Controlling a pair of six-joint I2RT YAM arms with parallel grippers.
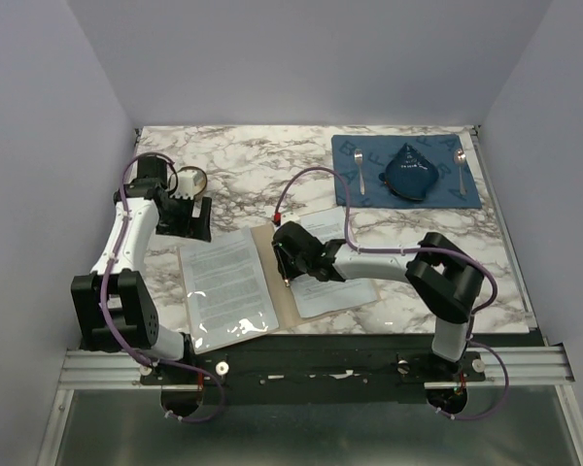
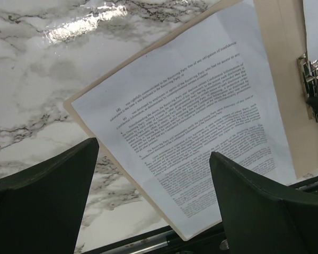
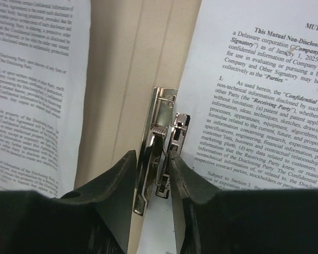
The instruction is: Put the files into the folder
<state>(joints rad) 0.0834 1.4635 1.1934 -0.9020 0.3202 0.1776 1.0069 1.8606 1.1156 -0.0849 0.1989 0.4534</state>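
Note:
The tan folder [image 1: 284, 296] lies open at the table's near middle. One printed sheet [image 1: 225, 282] lies on its left leaf and another [image 1: 335, 277] on its right leaf. My right gripper [image 1: 287, 260] is down at the spine. In the right wrist view it [image 3: 152, 155] is closing on the metal clip [image 3: 160, 132], between the left sheet [image 3: 32, 95] and the right sheet [image 3: 254, 106]. My left gripper [image 1: 189, 216] is open and empty, raised beyond the folder's far left corner. Its view [image 2: 153, 148] looks down on the left sheet [image 2: 191, 121], the folder [image 2: 286, 79] and the clip [image 2: 310, 84].
A blue placemat [image 1: 369, 189] lies at the back right with a folded blue napkin [image 1: 413, 173], a fork and a spoon [image 1: 360, 170] [image 1: 460, 167]. A small cup [image 1: 191, 179] stands at the back left by my left gripper. White walls close in the sides.

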